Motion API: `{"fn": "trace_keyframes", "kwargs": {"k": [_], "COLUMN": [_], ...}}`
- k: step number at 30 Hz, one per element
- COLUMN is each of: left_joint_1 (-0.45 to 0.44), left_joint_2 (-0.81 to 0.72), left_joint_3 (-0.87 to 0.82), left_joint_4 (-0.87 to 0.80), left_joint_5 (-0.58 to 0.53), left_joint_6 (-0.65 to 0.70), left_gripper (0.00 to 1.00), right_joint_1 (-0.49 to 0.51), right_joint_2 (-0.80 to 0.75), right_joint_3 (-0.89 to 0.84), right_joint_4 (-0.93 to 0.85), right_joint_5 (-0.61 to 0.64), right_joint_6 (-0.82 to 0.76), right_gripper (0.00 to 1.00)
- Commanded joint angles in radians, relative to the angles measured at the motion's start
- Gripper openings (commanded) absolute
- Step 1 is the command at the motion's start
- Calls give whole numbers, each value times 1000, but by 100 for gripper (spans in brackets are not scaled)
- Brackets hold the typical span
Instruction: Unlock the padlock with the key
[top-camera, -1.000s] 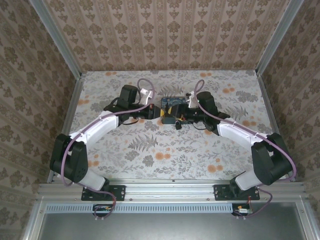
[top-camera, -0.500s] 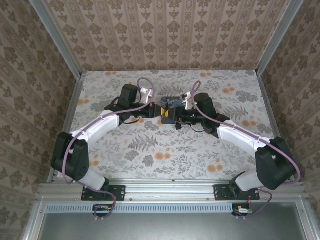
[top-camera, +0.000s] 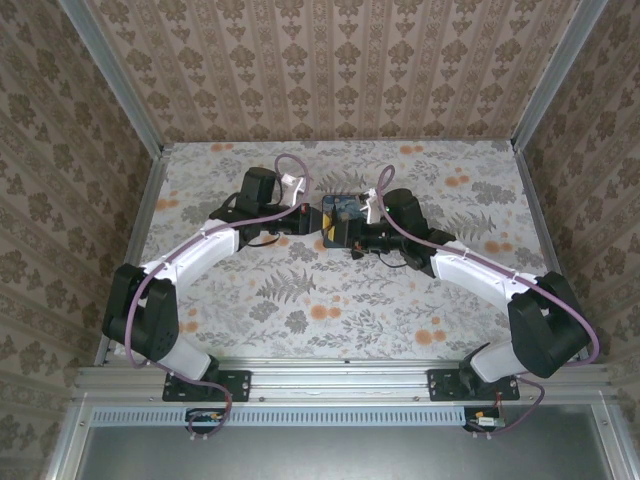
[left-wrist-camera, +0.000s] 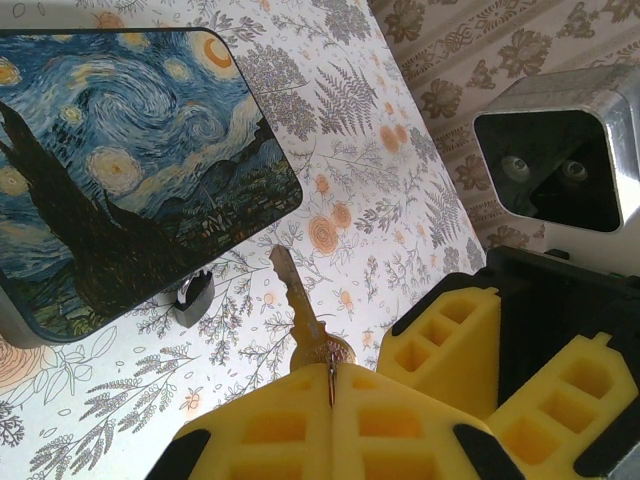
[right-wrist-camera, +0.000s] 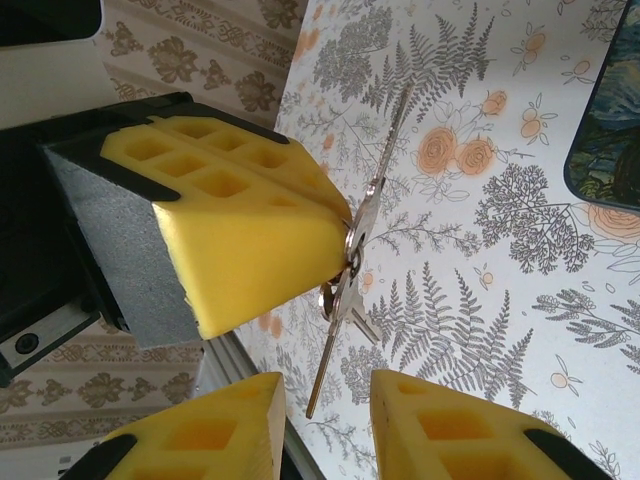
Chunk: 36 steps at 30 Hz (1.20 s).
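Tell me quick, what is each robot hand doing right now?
Left hand: closed, pinching the key.
Right hand: open, gripping nothing.

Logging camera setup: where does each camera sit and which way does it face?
Top: above and behind, looking down on the table; left arm, right arm show.
Left wrist: faces the blue box; left tool shut on the key.
Right wrist: faces the key; open right tool below.
Both wrist views share key and box.
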Motion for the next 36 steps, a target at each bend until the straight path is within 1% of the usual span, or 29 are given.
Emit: {"fn": "trace_keyframes", "kwargs": {"k": [1,8,13,16,21,23,29,36], "left_joint_1": [-9,-32,-37,-44,-63,-67,-73,-75], "left_joint_2": [10,10,11,18,31,34,37,42], "left_joint_3": [38,50,58,72,91,93,94,92], "left_joint_4": [-8,-41,-62,-83,-111,-108,-108,-103], "left_joint_5": [2,5,-1,-6,-10,-11,-3,-3], "left_joint_6": [-9,20,30,44,57,51,43,19], "left_gripper": [0,0,0,0,0,0,0,0], "right_joint_1": [8,9,8,8,8,8,8,9], "right_joint_2": [21,30,27,22,17,18,24,5], "right_joint_3": [37,45,41,42,44,46,41,2], "right_joint_4": [-29,-37,-44,-64,-77,-73,-54,16], "right_joint_5": [9,27,44,54,63,63,76,94], "right_joint_6": [-26,-29,-30,-44,-58,-59,-51,-24], "right_gripper": [29,26,16,17,28,29,27,17]}}
